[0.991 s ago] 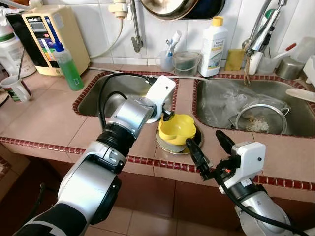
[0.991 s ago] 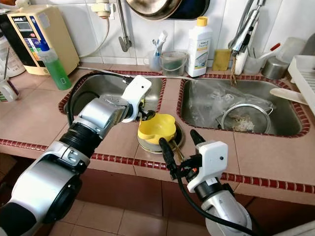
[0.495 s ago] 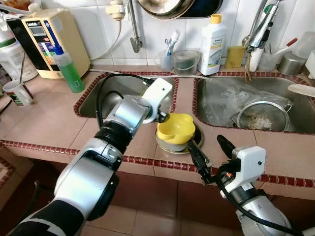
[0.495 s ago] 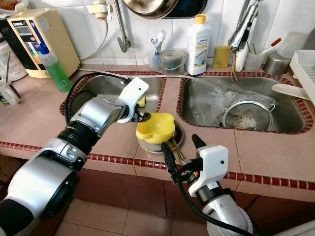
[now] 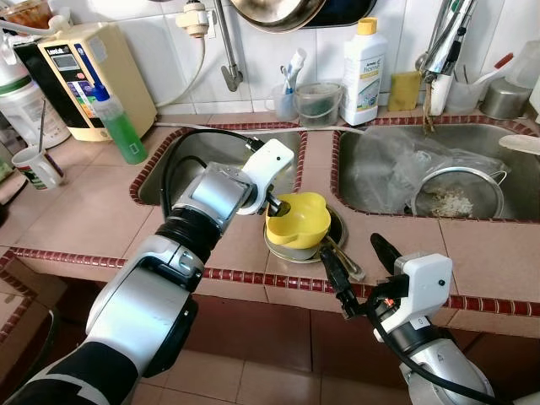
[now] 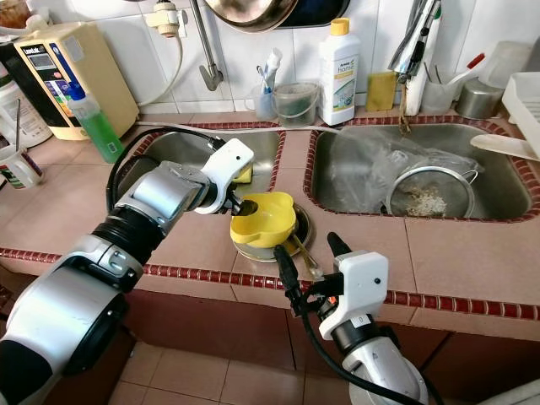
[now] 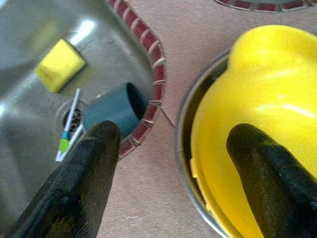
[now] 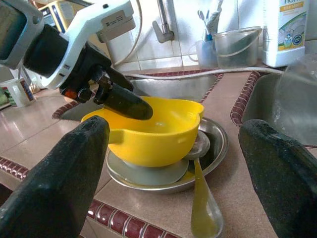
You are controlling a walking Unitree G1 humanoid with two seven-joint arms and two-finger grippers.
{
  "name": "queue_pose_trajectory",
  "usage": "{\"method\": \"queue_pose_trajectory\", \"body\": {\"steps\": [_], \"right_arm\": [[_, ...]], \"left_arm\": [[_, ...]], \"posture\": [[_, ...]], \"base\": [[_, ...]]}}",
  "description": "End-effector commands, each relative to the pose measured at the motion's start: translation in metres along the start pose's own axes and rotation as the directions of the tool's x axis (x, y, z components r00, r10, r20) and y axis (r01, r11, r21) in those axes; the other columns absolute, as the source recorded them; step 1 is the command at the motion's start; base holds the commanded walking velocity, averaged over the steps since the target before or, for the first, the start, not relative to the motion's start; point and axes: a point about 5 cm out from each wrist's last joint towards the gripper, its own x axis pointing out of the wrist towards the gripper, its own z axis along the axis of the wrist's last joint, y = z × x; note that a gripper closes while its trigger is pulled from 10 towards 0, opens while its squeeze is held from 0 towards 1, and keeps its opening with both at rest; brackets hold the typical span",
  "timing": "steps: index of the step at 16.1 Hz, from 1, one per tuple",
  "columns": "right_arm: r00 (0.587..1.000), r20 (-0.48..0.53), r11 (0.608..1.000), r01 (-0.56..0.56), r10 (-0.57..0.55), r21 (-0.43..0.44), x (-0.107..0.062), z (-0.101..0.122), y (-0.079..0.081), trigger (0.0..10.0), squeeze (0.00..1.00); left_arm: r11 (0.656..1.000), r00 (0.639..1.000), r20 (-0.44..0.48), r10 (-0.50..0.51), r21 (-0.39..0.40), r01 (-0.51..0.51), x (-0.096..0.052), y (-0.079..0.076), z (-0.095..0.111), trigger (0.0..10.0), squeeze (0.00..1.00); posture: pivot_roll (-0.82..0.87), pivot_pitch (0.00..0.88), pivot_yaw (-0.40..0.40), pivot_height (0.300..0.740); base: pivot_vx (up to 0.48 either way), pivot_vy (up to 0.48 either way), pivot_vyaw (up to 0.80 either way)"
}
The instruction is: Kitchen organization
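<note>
Left gripper point(image 5: 281, 205) fingers straddle the rim of an upright yellow bowl point(image 5: 299, 221) in a steel plate point(image 5: 336, 243); right gripper point(image 5: 359, 263) open nearby.

- Bare pink tile to the robot's left of the yellow bowl point(image 5: 299, 219), open as far as the counter's red-tiled edge point(image 5: 101, 256).
- Blocked on the bowl's near right: a spoon point(image 5: 346, 261) juts out of the metal plate point(image 5: 336, 245), with the right gripper point(image 5: 359, 260) spread wide just in front of it.
- Behind-left of the bowl, left gripper point(image 5: 279, 202) straddles its rim; beyond, the left sink point(image 5: 198, 150) drops away.
</note>
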Motion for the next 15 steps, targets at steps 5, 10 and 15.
{"method": "queue_pose_trajectory", "body": {"steps": [5,10,15], "right_arm": [[1.000,0.025,1.000,0.003,-0.003,0.005,0.001,0.002,0.006,10.0,0.00],[1.000,0.027,1.000,0.011,-0.011,0.005,0.003,0.001,0.007,10.0,0.00],[1.000,0.028,1.000,0.013,-0.013,0.002,0.005,0.001,0.007,10.0,0.00]], "left_arm": [[0.974,0.994,0.000,-0.107,-0.200,0.105,-0.007,0.004,0.001,3.9,0.00],[0.939,0.986,0.101,-0.132,-0.305,0.157,-0.014,0.010,0.011,0.0,0.00],[0.938,0.986,0.090,-0.139,-0.308,0.160,-0.014,0.011,0.009,0.0,0.00]], "posture": [[-0.23,0.021,0.212,0.740],[-0.22,0.027,0.211,0.740],[-0.21,0.033,0.208,0.740]], "base": [[0.000,0.000,0.00],[0.000,0.000,0.00],[0.000,0.000,0.00]]}}
